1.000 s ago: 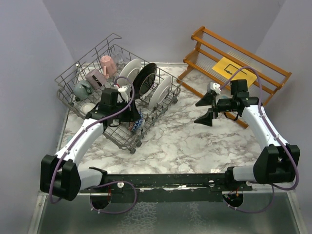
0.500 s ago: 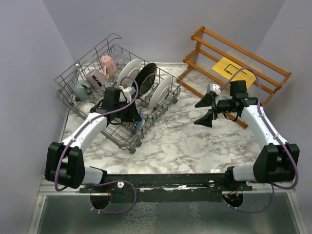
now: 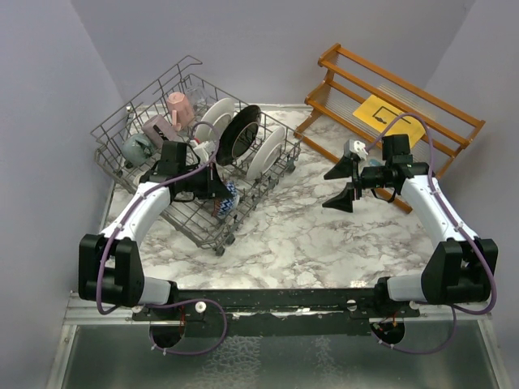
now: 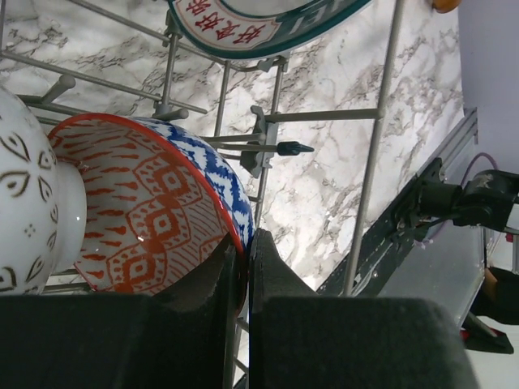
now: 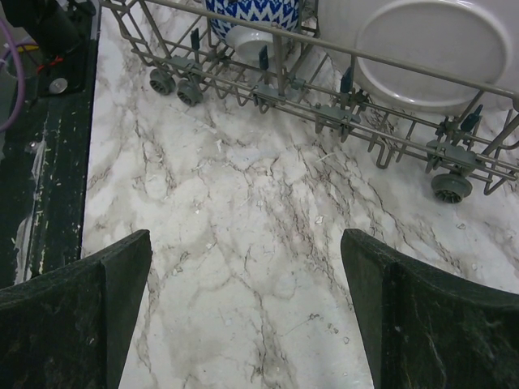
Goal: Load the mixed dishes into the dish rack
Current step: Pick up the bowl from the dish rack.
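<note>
the left pincer (image 4: 242, 279) has just clenched on the rim of the red and blue patterned bowl (image 4: 146, 219) inside the grey wire dish rack (image 3: 113, 130), probably to reseat it; the right pincer (image 5: 243, 308) hangs released over the marble desk (image 5: 243, 203)

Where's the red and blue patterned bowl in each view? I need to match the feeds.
Top external: patterned bowl at the dish rack's near edge, by the left gripper.
Left wrist: centre-left, rim pinched between the fingers.
Right wrist: top edge, behind the wires.
Shared landmark: the dish rack's grey wires.
</note>
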Robot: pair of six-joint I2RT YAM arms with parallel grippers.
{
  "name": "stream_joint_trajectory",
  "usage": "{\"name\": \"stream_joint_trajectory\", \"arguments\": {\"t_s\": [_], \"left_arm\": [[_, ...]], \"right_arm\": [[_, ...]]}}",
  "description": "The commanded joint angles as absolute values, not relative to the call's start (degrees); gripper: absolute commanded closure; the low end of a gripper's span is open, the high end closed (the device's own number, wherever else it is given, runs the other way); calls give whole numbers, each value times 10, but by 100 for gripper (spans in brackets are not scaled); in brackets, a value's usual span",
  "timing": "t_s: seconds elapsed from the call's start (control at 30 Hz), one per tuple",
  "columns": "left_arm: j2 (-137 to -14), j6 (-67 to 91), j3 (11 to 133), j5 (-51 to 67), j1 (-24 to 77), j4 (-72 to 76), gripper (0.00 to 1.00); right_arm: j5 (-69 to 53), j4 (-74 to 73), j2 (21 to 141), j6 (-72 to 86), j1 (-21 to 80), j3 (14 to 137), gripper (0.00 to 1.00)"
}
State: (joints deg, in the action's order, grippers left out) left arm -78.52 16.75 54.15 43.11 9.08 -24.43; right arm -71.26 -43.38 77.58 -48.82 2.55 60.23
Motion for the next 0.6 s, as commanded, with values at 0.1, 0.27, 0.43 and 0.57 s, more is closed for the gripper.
{"name": "stream_joint_trajectory", "arguments": {"t_s": [0.1, 0.27, 0.43, 0.57], "left_arm": [[-744, 129, 599, 488, 77, -329, 100], [-731, 82, 640, 489, 72, -396, 100], [-718, 89, 654, 504, 71, -389, 100], [-722, 101, 632, 505, 72, -361, 100]], "right_arm": [[-732, -436, 768, -507, 23, 594, 0], [-735, -436, 768, -512, 23, 592, 0], [-738, -438, 765, -516, 23, 590, 0], [-737, -435, 764, -517, 23, 586, 0]]}}
